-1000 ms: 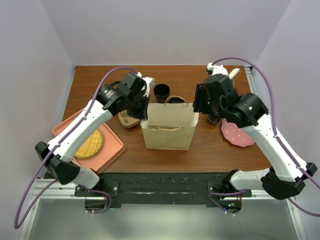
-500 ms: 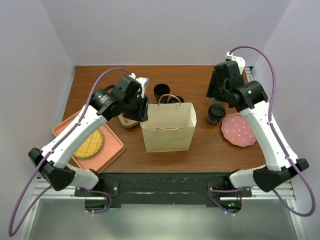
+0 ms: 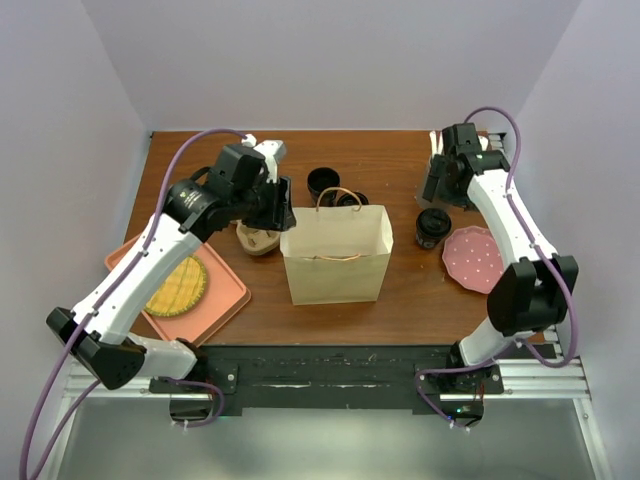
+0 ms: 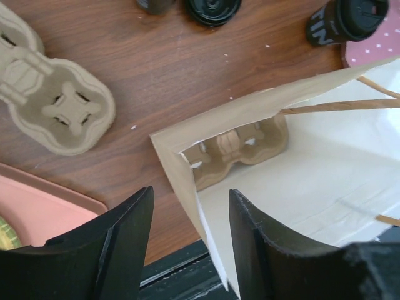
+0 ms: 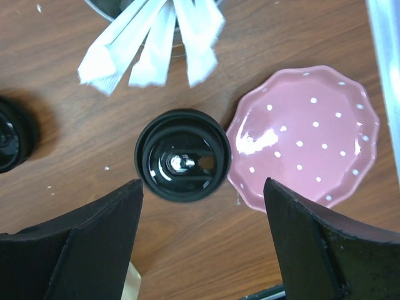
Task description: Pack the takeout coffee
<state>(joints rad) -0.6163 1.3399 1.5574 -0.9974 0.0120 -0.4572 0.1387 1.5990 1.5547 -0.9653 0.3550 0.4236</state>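
The takeout coffee (image 3: 432, 228), a black cup with a black sip lid, stands on the table between the brown paper bag (image 3: 336, 256) and the pink plate. In the right wrist view I look straight down on the coffee's lid (image 5: 182, 155). My right gripper (image 3: 438, 192) hovers just behind it, open wide and empty (image 5: 203, 240). My left gripper (image 3: 279, 214) is open at the bag's left top corner. The bag's left wall (image 4: 187, 181) runs between its fingers without being pinched. A cardboard cup carrier (image 4: 240, 147) lies inside the bag.
A lidless black cup (image 3: 322, 183) and a loose black lid (image 3: 351, 200) sit behind the bag. A second cardboard carrier (image 3: 258, 239) lies left of it. The dotted pink plate (image 3: 476, 258) is at right, an orange tray (image 3: 225, 295) at left. A holder of white packets (image 5: 156, 37) stands at the far right.
My left gripper has opened and let go of the bag's edge. The right arm has pulled back from the bag toward the far right and opened wider, uncovering the coffee.
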